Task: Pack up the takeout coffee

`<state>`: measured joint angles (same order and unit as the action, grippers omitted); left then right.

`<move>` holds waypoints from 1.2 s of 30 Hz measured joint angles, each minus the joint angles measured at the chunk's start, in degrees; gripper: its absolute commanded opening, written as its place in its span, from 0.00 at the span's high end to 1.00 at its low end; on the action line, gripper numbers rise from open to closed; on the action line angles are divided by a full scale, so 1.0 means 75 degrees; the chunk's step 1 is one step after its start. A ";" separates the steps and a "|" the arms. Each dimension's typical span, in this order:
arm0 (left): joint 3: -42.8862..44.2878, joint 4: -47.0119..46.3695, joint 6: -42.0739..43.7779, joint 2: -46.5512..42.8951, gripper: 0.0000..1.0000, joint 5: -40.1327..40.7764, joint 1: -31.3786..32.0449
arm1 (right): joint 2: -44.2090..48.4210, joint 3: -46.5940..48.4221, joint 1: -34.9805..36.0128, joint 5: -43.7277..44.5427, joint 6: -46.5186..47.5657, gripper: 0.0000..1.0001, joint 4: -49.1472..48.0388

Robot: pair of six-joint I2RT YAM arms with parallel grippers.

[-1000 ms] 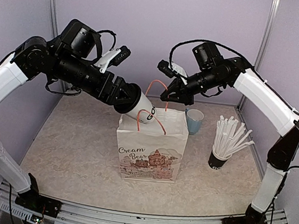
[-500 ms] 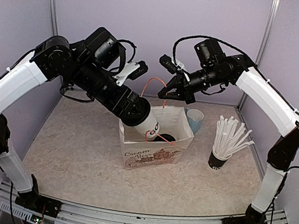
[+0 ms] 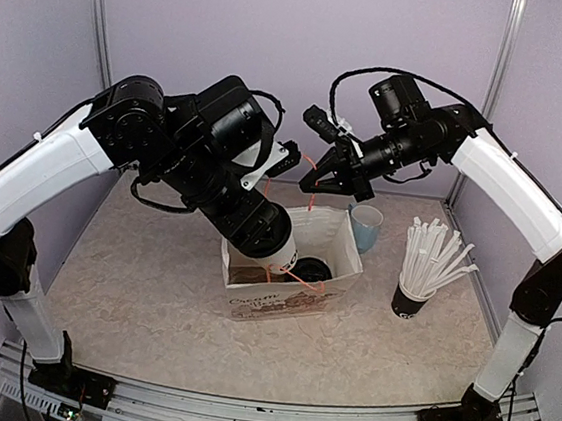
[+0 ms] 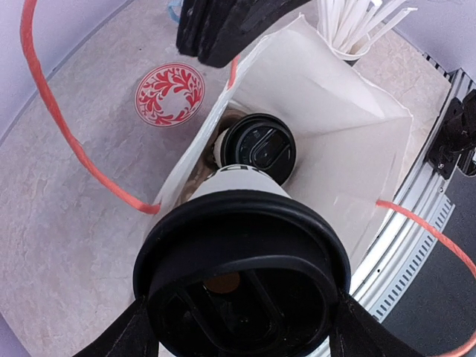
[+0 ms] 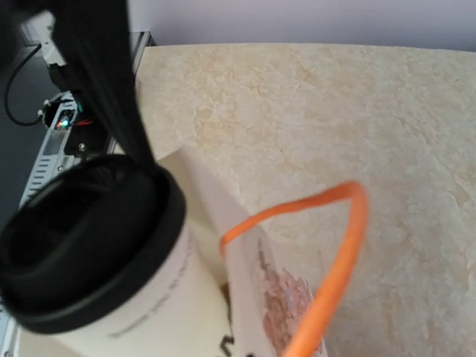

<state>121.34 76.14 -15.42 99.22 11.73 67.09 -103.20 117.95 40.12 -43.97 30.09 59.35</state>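
Note:
A white takeout coffee cup point(image 3: 281, 254) with a black lid point(image 4: 242, 275) is tilted base first into the mouth of the white paper bag point(image 3: 342, 249). My left gripper point(image 3: 264, 231) is shut on it, a finger point(image 4: 123, 335) on each side of the lid. A second lidded cup point(image 4: 259, 147) stands inside the bag, just beyond the held one. My right gripper point(image 3: 316, 179) hangs above the bag's back edge, shut on one orange handle point(image 5: 335, 245) and holding it up. The other handle point(image 4: 67, 134) loops loose.
A light blue mug point(image 3: 365, 224) stands right behind the bag. A dark cup of white straws point(image 3: 412, 300) is to the bag's right. A red patterned coaster point(image 4: 169, 93) lies on the table behind the bag. Walls close in on the left, right and back.
My left arm has swung right and down, carrying the cup into the bag's mouth. The bag has tipped forward and gaped open. My right gripper has closed on the handle.

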 measured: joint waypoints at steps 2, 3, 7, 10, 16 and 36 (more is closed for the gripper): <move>-0.0006 0.0076 -0.0064 0.0023 0.42 0.0119 0.0055 | 0.0105 -0.0064 0.0003 -0.0029 -0.0029 1.00 -0.0006; -0.0009 0.0102 -0.0108 0.0023 0.42 0.0169 0.0076 | 0.0157 -0.0099 0.0003 -0.0055 -0.0055 1.00 0.0000; -0.0009 0.0172 -0.0175 0.0041 0.42 0.0361 0.0242 | 0.0277 -0.0224 0.0047 -0.0149 -0.0154 1.00 -0.0003; -0.0009 0.0204 -0.0146 0.0140 0.42 0.0557 0.0533 | 0.0291 -0.0326 0.0102 -0.0201 -0.0233 1.00 -0.0009; -0.0026 0.0207 0.0122 0.0434 0.41 0.1008 0.1317 | 0.0332 -0.0472 0.0189 -0.0230 -0.0315 1.00 -0.0006; -0.1288 0.0248 0.0434 0.0449 0.42 0.1888 0.1699 | 0.0705 -0.0787 0.0580 -0.0455 0.0073 1.00 0.0230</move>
<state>111.68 78.00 -12.16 102.59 25.89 79.83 -97.91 112.05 44.47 -47.37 30.63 61.08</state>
